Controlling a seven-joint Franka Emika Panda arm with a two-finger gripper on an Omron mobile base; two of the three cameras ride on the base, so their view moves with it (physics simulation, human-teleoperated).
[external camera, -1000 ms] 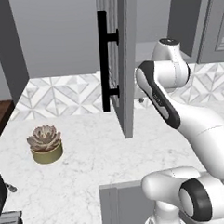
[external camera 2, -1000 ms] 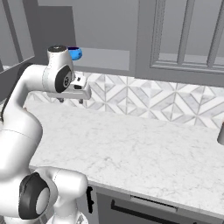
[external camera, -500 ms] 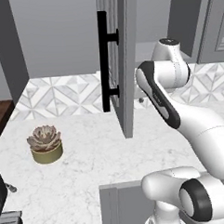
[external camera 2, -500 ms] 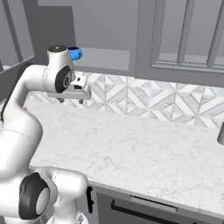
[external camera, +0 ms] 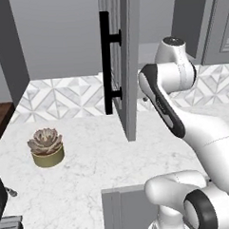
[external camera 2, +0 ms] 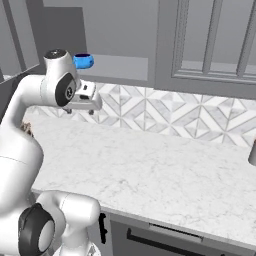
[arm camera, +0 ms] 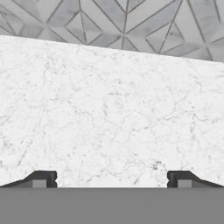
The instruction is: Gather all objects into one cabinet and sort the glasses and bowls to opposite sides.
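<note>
Blue bowl sits up in the open grey upper cabinet, on its ledge, just behind and above the arm's top joint in the right base view. Can't tell more about it; partly hidden by the arm.

Tool is released, jaws spread wide, nothing between them. In the hand view both fingertips sit far apart at the bottom edge, with bare marble table between them. Tool hangs above the table, near the tiled backsplash, well below the bowl and not touching it.

Left base view: arm is folded high, elbow up beside the open grey cabinet door with its black bar handle. Door stands edge-on to the camera, between the arm and the left part of the table.

Succulent in a low olive pot stands on the table at left, well apart from the arm.

Right base view: glass-front cabinets run above the backsplash to the right; a grey object is cut off at the right edge of the table, can't tell what.
</note>
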